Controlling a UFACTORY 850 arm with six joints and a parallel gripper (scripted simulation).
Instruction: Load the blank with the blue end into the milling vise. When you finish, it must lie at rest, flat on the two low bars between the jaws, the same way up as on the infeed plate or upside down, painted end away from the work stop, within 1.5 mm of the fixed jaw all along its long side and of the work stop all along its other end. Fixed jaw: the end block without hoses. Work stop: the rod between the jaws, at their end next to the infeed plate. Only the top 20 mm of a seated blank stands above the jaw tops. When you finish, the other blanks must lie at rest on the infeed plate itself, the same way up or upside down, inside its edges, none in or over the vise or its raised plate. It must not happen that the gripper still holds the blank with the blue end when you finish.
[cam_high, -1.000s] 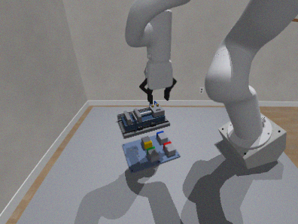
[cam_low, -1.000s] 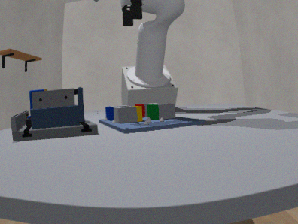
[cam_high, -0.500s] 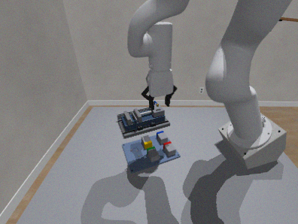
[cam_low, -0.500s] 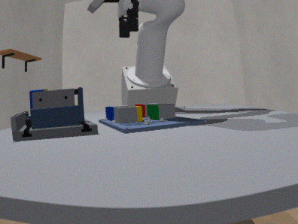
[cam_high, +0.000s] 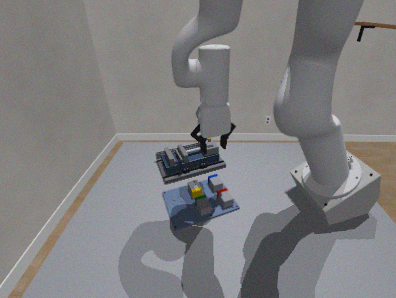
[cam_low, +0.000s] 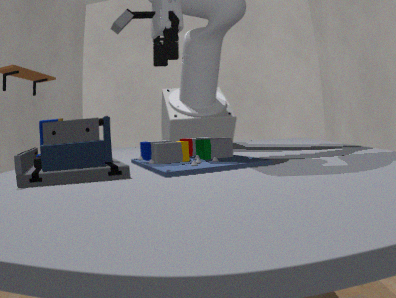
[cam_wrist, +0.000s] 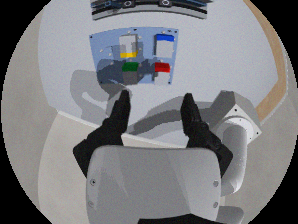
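Observation:
The blank with the blue end (cam_high: 216, 182) lies on the blue infeed plate, on the side nearest the vise. It also shows in the exterior view (cam_low: 161, 151) and in the wrist view (cam_wrist: 164, 47). The milling vise (cam_high: 190, 159) stands on its raised plate behind the infeed plate; nothing lies between its jaws. My gripper (cam_high: 212, 137) hangs high in the air, open and empty. The wrist view shows its fingers spread with nothing between them.
Blanks with yellow (cam_high: 194, 189), green (cam_high: 202, 204) and red (cam_high: 225, 197) ends lie on the infeed plate too. My arm's base (cam_high: 336, 190) stands to the right of the plate. A wooden shelf (cam_low: 26, 75) hangs on the wall.

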